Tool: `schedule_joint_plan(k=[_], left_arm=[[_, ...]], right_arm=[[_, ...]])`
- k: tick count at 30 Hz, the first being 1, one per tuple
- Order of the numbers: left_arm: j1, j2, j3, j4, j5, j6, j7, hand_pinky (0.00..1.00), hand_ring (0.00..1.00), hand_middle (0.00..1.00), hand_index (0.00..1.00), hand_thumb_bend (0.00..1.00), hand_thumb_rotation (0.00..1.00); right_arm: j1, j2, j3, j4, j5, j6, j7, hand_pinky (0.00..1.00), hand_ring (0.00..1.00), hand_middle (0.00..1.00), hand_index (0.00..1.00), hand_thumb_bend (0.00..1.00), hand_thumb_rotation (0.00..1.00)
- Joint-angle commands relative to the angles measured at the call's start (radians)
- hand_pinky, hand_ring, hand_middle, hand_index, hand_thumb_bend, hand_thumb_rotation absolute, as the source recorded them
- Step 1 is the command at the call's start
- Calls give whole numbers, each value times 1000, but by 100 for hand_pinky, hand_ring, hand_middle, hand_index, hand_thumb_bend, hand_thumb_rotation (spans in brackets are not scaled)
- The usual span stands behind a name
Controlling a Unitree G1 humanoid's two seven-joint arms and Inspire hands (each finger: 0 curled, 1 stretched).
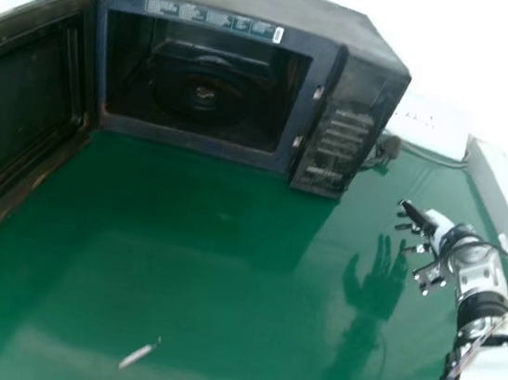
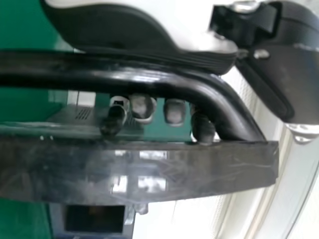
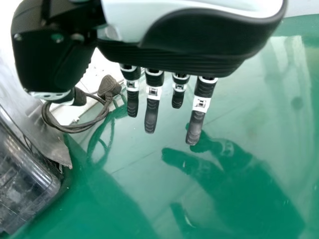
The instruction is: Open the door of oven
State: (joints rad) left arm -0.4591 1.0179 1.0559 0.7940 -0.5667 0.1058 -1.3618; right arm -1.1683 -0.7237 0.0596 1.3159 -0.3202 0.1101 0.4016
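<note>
The black oven (image 1: 355, 100) stands at the back of the green table in the head view, its dark cavity exposed. Its door (image 1: 22, 99) is swung wide out toward the left edge. In the left wrist view my left hand (image 2: 174, 112) has its fingers passed behind the curved black handle (image 2: 99, 73), in the gap between bar and door (image 2: 75, 169), curled round the bar. My right hand (image 1: 438, 224) is over the table's right side, apart from the oven; in the right wrist view the hand (image 3: 194, 48) has straight, empty fingers.
A black cable with a plug (image 3: 109, 87) lies beside the oven's right side. A small pale stick-like object (image 1: 137, 355) is on the table (image 1: 215, 269) near the front. A pale ledge (image 1: 507, 191) runs along the table's right edge.
</note>
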Motion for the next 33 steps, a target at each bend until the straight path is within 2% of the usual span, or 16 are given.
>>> schedule_joint_plan(k=[1,6,10,12,14,15,17,18,19,20,22,23,25,28,30,33], left_arm=[[-172,86,114,152,-191,63,128,0,1,6,14,91,68],[-207,125,123,315,-154,-15,184,0,1,7,14,91,70],[-224,136,132,374,-135,-60,249,0,1,7,13,89,76],[-237,131,135,389,-122,-118,298,0,4,10,15,87,80],[-253,122,148,394,-117,-142,386,3,8,15,19,86,79],[-256,118,153,395,-109,-158,437,8,14,20,22,87,78],[-254,115,159,402,-97,-182,505,25,36,38,39,90,80],[-252,115,162,406,-95,-188,525,36,49,51,49,91,81],[-253,114,165,409,-96,-190,541,48,65,66,64,92,84],[-254,111,169,409,-98,-193,555,57,73,75,75,93,86],[-262,100,176,402,-105,-193,575,71,85,85,88,93,91],[-266,97,178,401,-104,-195,588,76,89,89,92,94,95],[-273,94,181,402,-105,-196,605,79,92,92,93,98,97],[-274,89,182,399,-115,-199,573,87,98,97,96,100,97],[-275,87,175,393,-131,-198,584,92,100,99,97,100,95],[-278,86,154,377,-170,-192,616,97,100,100,99,100,99]], right_arm=[[58,-1,9,42,-8,32,29,70,75,81,90,59,67],[58,-2,15,42,-13,33,27,67,73,80,89,57,70],[60,-4,5,42,-3,33,31,72,77,83,89,57,68],[62,-5,4,43,-3,30,30,72,76,82,89,57,67],[63,-6,3,44,-3,32,29,71,76,82,89,58,67],[62,-7,2,44,-3,33,30,72,77,82,89,59,68],[62,-7,2,44,-2,31,30,74,78,83,90,59,68],[62,-7,3,44,-3,30,32,74,78,83,90,59,69],[62,-7,6,44,-6,29,33,74,78,84,91,60,71],[61,-7,12,43,-12,26,34,74,78,84,90,61,73],[60,-8,19,43,-19,22,35,74,77,83,90,62,77],[61,-8,21,43,-20,17,36,72,77,82,90,64,78],[62,-8,25,42,-24,7,37,69,76,82,90,65,81],[61,-6,23,42,-21,8,36,69,76,82,90,66,86],[64,-5,15,43,-13,4,33,69,76,83,89,69,91],[65,-1,15,42,-13,6,15,67,76,82,87,76,97]])
